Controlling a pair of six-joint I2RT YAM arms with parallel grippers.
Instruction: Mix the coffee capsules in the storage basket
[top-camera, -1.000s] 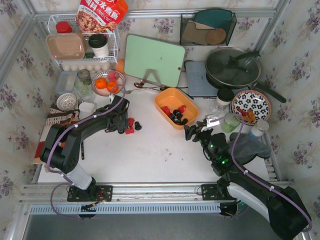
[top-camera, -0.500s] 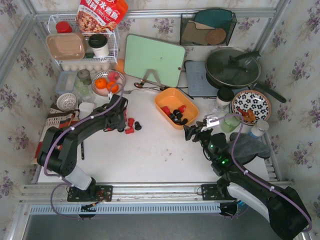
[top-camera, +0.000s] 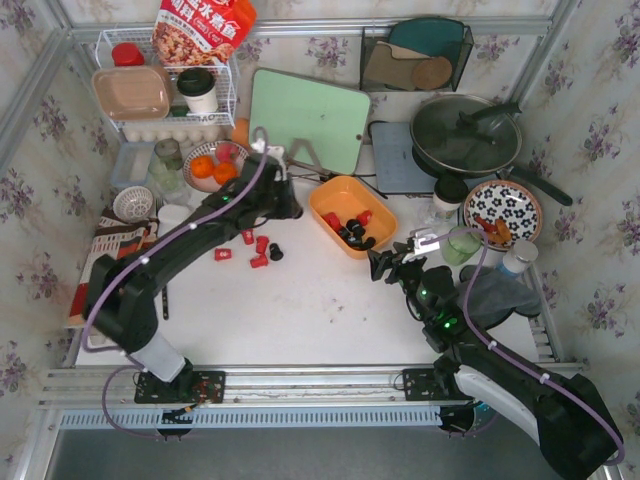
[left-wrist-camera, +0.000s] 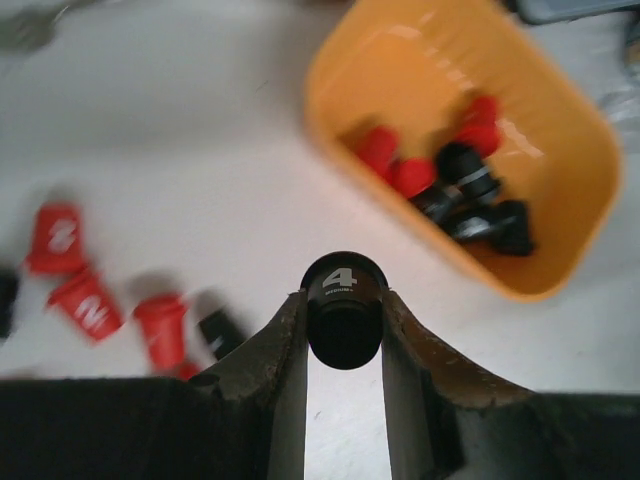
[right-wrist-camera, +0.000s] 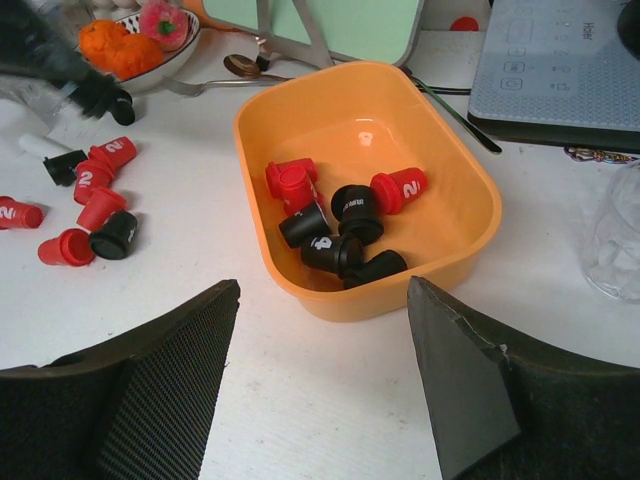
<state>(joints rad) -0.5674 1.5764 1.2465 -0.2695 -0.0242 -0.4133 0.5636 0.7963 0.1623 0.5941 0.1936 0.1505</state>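
- Gripping a black capsule (left-wrist-camera: 343, 325) marked 4, the left gripper (top-camera: 287, 206) has its fingers closed on the pod's sides.
- The orange basket (left-wrist-camera: 335, 75) lies ahead and to the right of those fingers, not yet beneath them.
- Loose red capsules (left-wrist-camera: 88, 300) lie to the fingers' left.
- The right gripper (top-camera: 384, 265) hangs spread wide and empty, with the basket just ahead of its fingers.
- The left arm, already loaded, looks the one to carry across.

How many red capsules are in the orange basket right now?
3 in the storage basket: two red capsules touching each other, one apart across the black capsules. Others may hide underneath.
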